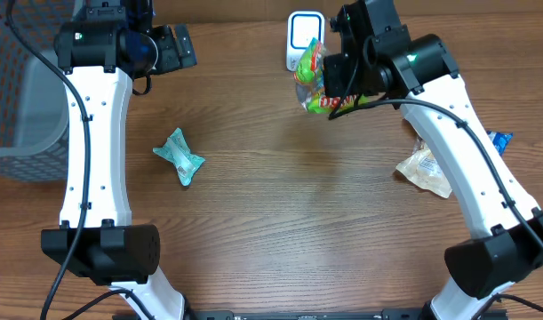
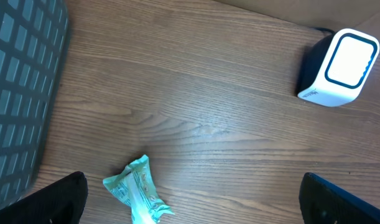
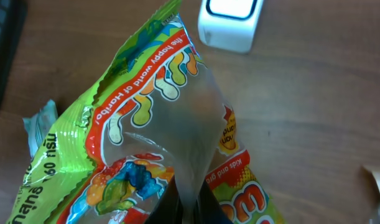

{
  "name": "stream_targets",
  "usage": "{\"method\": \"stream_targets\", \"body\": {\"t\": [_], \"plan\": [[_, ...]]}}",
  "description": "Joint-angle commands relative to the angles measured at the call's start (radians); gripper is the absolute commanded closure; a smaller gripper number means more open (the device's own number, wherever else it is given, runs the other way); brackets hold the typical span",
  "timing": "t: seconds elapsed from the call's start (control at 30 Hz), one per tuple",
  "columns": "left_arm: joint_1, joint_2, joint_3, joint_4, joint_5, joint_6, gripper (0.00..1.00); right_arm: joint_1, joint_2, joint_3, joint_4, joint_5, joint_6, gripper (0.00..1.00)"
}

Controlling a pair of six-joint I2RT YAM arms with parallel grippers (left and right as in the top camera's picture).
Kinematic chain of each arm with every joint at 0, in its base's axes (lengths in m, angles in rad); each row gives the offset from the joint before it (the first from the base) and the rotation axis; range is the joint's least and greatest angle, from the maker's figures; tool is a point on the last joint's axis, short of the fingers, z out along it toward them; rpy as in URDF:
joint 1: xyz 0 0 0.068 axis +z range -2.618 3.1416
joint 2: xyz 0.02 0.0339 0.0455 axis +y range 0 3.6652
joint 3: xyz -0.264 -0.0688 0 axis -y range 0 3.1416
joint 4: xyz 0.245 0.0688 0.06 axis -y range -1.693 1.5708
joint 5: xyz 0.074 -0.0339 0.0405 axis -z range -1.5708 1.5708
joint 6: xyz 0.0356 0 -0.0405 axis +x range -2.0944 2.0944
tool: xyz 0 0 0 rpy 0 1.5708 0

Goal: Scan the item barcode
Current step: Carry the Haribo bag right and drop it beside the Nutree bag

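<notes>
My right gripper (image 1: 338,93) is shut on a green, red and yellow gummy candy bag (image 1: 314,82) and holds it in the air just in front of the white, blue-rimmed scanner (image 1: 302,31) at the table's far edge. In the right wrist view the bag (image 3: 158,112) fills the frame, its clear plastic pinched between the dark fingers (image 3: 208,208), and the scanner (image 3: 230,22) lies just beyond its top edge. No barcode shows on the bag. My left gripper (image 1: 178,44) stays open at the far left, holding nothing.
A crumpled teal packet (image 1: 179,156) lies left of centre, at the bottom of the left gripper's view (image 2: 137,190). A beige packet (image 1: 425,169) and a blue packet (image 1: 499,140) lie at the right. A grey mesh basket (image 1: 18,98) stands at the left edge.
</notes>
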Motion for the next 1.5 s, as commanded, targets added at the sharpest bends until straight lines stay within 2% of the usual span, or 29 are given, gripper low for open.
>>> {"method": "stream_targets", "body": {"t": [0.0,0.13,0.6,0.8,1.07,1.2,1.47], "plan": [[-0.006,0.011,0.022,0.002,0.008,-0.014,0.00,-0.013,-0.057,0.033,-0.035,-0.006,0.045,0.96],[-0.006,0.011,0.022,0.002,0.008,-0.014,0.00,-0.046,-0.066,0.033,-0.106,-0.006,0.087,0.96],[-0.006,0.011,0.022,0.001,0.008,-0.014,0.00,-0.182,-0.102,0.029,-0.294,-0.005,0.088,0.96],[-0.006,0.011,0.022,0.001,0.008,-0.014,0.00,-0.233,-0.102,-0.033,-0.336,0.072,0.089,0.96],[-0.006,0.011,0.022,0.002,0.008,-0.014,0.00,-0.296,-0.101,-0.229,-0.241,0.150,0.089,0.96],[-0.006,0.011,0.022,0.002,0.008,-0.014,0.00,-0.375,-0.100,-0.400,-0.085,0.266,0.096,0.96],[-0.006,0.011,0.022,0.002,0.008,-0.014,0.00,-0.557,-0.099,-0.462,0.011,0.214,0.140,0.94]]}}
